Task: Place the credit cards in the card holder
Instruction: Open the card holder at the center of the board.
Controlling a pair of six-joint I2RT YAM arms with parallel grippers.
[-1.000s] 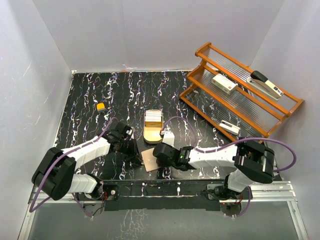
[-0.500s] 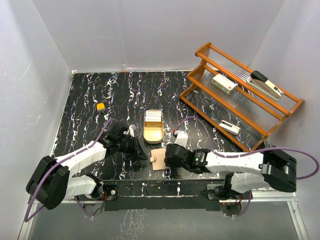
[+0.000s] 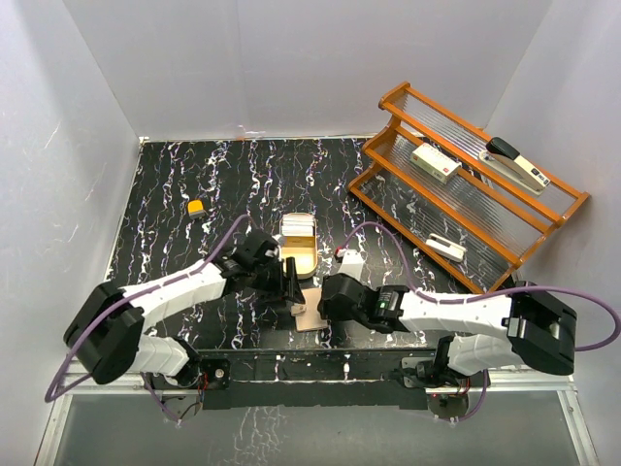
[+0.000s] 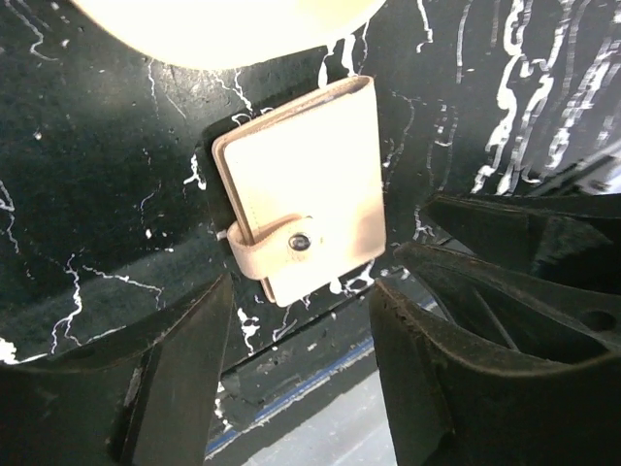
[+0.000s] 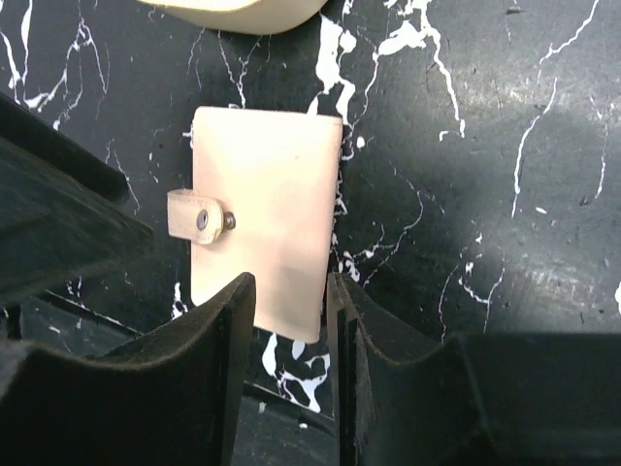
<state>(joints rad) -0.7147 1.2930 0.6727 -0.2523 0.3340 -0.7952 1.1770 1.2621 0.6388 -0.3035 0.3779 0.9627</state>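
Counter [image 3: 175, 184]: black marbled.
Left end effector [image 3: 291, 283]: fingers just sprung apart, holding nothing.
Right end effector [image 3: 328, 299]: narrowly parted, grip also let go.
Gold oval tray [image 3: 296, 262]: holds the credit cards [image 3: 297, 230], none loaded yet.
Card holder [image 3: 309, 311]: lying flat and unsnapped but still shut at the tray's 6 o'clock, so it likely needs opening.

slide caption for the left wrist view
Unsnapped tan card holder on the black marbled table, framed by the open left gripper.
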